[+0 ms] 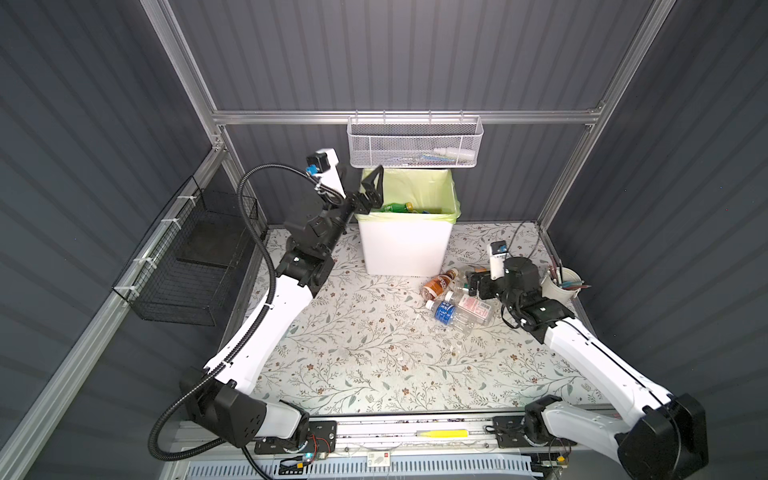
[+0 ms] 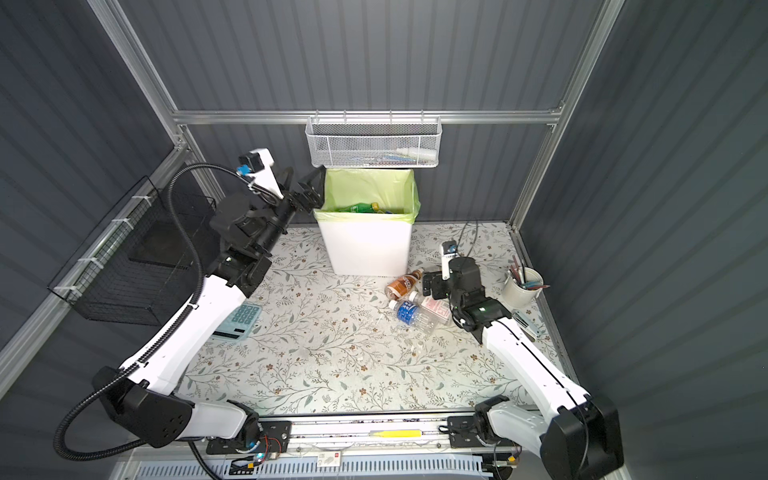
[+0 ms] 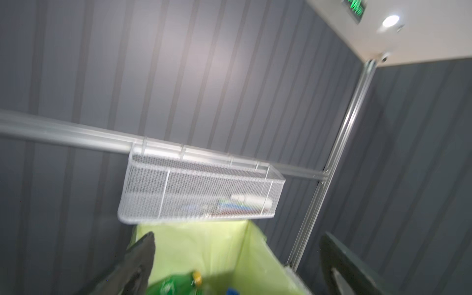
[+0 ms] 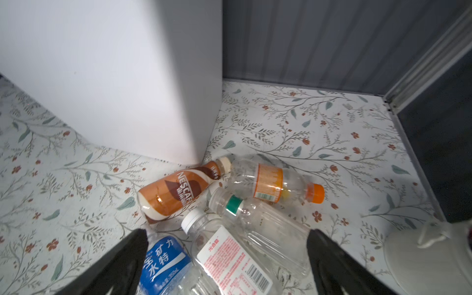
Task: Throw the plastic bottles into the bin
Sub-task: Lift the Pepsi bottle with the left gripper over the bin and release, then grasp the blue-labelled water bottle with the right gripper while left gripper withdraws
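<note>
Left claw (image 3: 238,237) is held apart, empty, over the tall white green-lined bin (image 1: 403,245), upper centre; right claw (image 4: 227,233) is spread above clear labelled plastic bottles (image 1: 446,311) lying centre-right.

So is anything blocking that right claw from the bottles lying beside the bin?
Nothing visible does. The right gripper hangs open right over them, with the red-labelled bottle and green-capped bottle below the gap between its fingers. The bottles overlap, though, and the blue-labelled bottle lies right beside one finger.
</note>
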`<state>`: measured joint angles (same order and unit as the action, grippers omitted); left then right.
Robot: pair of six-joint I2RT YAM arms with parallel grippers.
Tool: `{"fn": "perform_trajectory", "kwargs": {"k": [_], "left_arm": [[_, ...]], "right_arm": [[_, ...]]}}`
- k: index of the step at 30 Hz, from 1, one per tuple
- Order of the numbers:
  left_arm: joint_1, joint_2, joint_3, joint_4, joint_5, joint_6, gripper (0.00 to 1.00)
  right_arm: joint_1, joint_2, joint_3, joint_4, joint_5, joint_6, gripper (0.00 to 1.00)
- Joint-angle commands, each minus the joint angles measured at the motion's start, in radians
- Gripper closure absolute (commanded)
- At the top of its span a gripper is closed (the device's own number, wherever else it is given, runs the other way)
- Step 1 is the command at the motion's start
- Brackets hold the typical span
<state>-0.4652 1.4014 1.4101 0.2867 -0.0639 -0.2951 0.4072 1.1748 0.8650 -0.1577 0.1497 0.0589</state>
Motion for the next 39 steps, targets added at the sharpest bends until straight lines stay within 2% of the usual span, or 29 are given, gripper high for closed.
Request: {"fn": "perform_trajectory", "kwargs": {"k": [1, 9, 15, 31, 35, 39], "left_arm": [[0.002, -0.053, -0.106, -0.03, -0.086, 0.017, 0.0], [0.004, -0.167, -0.345, -0.108, -0.251, 0.003, 0.0], [0.004, -0.211, -0.479, -0.163, -0.307, -0.038, 0.0], [0.013, -0.22, -0.599, -0.225, -0.325, -0.113, 0.0], [0.014, -0.22, -0.606, -0.23, -0.327, -0.115, 0.0], [0.015, -0.221, -0.619, -0.24, -0.335, -0.115, 0.0]], "right_arm": [[0.085, 0.09, 0.053, -0.141, 0.028, -0.07, 0.01], [0.219, 0.299, 0.138, -0.313, 0.068, -0.128, 0.03], [0.268, 0.391, 0.166, -0.39, 0.074, -0.143, 0.06], [0.335, 0.6, 0.268, -0.458, 0.099, -0.143, 0.19], [0.348, 0.643, 0.309, -0.479, 0.112, -0.129, 0.26], [0.355, 0.642, 0.323, -0.475, 0.103, -0.119, 0.38]]}}
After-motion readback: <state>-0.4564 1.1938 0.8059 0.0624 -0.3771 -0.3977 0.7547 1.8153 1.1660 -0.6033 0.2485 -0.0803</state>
